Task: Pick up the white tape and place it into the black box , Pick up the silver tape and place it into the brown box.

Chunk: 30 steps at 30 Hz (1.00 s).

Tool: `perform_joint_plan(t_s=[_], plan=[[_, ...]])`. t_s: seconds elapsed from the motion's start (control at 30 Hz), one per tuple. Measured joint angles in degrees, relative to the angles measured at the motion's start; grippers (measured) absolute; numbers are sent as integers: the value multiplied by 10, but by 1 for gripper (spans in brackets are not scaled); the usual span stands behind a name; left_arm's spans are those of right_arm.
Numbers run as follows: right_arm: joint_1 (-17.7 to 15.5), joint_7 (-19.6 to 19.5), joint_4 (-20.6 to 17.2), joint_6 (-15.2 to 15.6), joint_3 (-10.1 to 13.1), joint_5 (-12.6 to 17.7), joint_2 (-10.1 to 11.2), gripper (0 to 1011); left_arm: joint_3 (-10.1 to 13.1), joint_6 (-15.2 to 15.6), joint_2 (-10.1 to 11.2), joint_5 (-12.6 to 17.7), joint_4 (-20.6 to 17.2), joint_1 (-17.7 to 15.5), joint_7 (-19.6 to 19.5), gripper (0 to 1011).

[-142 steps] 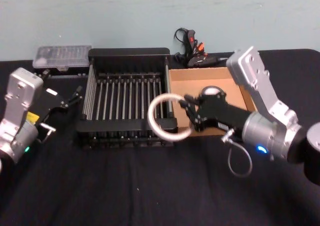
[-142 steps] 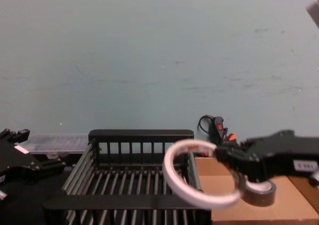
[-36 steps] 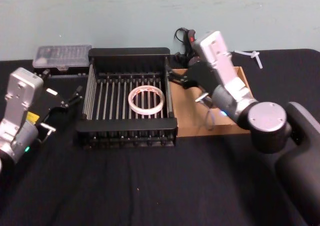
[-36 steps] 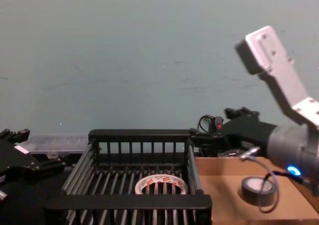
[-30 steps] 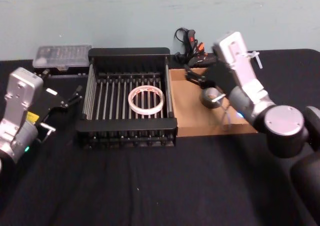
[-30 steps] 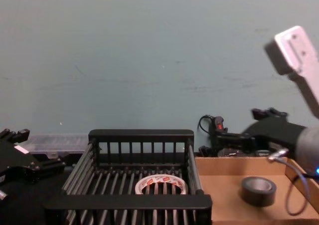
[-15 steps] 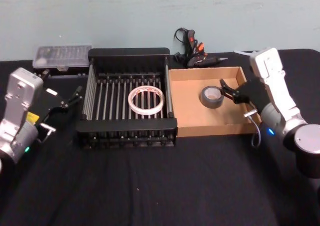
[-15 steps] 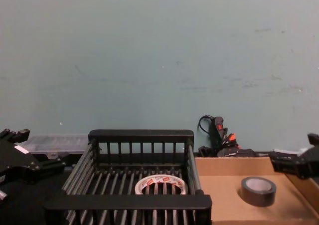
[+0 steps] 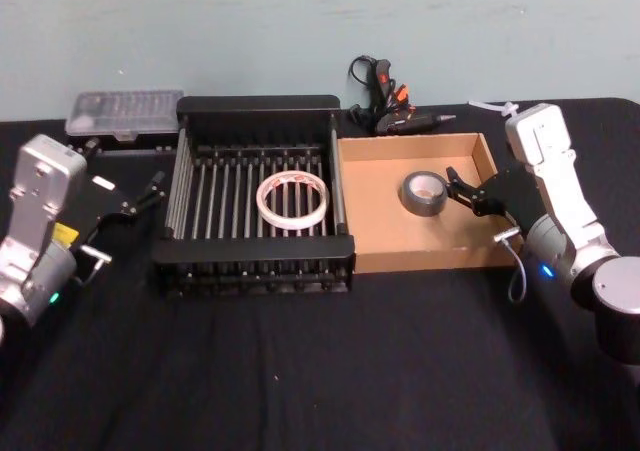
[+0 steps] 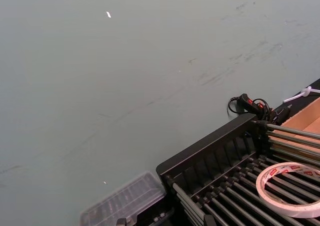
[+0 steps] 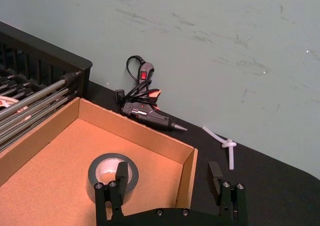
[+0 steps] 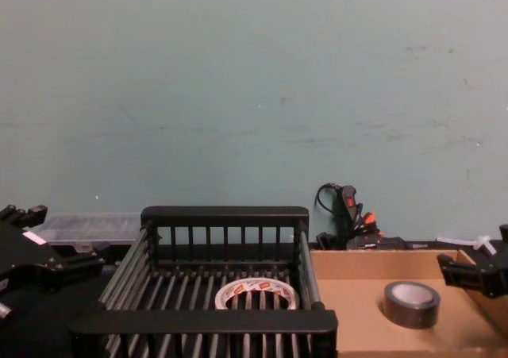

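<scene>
Both tapes boxed — right tool empty beside the brown box.

The white tape (image 9: 292, 201) lies flat in the black box (image 9: 256, 106); the silver tape (image 9: 423, 193) rests in the brown box (image 9: 420, 261). The right tool (image 9: 466, 193), spread wide, hangs over the tray's right wall — a low withdrawal could snag it and drag the tray. The left tool (image 9: 140, 201) sits parked left of the crate, spread wide.
</scene>
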Motion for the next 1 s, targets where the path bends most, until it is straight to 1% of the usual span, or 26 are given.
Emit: perform_joint_plan(t_s=[1.0], plan=[[1,1,-1,-1,-1,1,1,1002,0,0,0,0,0,0,0,1001]])
